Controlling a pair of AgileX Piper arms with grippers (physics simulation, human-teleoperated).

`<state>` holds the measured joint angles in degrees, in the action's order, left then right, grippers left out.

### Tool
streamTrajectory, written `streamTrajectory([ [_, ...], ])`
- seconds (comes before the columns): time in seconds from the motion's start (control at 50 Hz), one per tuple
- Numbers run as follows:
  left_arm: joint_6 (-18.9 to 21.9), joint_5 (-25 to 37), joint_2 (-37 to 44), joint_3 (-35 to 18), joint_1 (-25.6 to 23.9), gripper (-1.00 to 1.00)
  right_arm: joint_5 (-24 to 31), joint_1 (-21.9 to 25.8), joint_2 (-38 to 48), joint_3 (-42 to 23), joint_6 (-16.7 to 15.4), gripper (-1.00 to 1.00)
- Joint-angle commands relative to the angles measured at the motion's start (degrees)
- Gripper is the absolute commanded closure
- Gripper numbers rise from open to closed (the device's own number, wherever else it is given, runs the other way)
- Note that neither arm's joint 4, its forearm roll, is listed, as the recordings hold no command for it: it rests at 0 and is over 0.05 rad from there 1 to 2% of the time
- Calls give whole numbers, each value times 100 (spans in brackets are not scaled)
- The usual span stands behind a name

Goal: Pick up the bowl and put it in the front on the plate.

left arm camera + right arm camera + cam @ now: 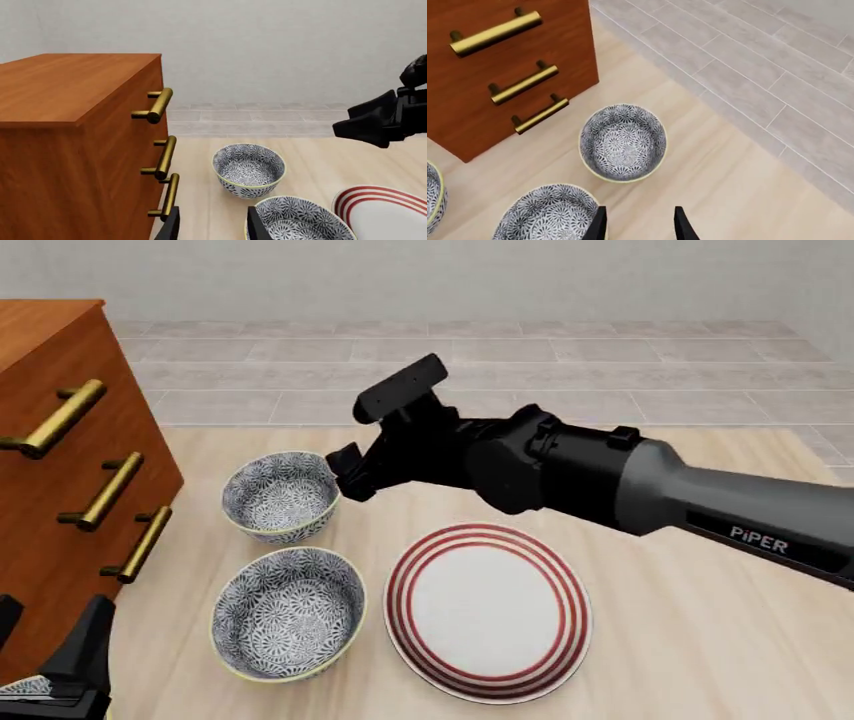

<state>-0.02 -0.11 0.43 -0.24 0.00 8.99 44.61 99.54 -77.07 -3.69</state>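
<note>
Both patterned bowls sit on the tabletop beside the red-ringed plate, which holds nothing, so the transfer is not yet begun: the nearer bowl lies just left of the plate, the farther bowl, judged the one meant, behind it near the wooden drawer cabinet. The right claw hovers released beside the farther bowl, grasping nothing; the left claw waits spread and empty at the near-left corner. The only legible writing is "PiPER" on the right arm.
</note>
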Motion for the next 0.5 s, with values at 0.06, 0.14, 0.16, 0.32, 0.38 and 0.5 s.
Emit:
streamTrajectory([
  [0.06, 1, 0, 0, 0, 0, -100, 372, -37, 489, -665, 80, -100],
  [0.14, 1, 0, 1, 0, 0, -100, 504, -59, 644, -908, 105, -100],
  [0.16, 1, 0, 1, 0, 0, -100, 504, -59, 644, -908, 105, -100],
  [0.32, -1, 0, 0, 0, 0, -100, 834, -110, 844, -1325, 57, -100],
  [0.38, 0, 0, 0, 0, 1, -100, 959, -112, 920, -1435, -53, -100],
  [0.5, 0, 0, -1, 0, 0, -100, 1209, -83, 1120, -1684, 9, -100],
])
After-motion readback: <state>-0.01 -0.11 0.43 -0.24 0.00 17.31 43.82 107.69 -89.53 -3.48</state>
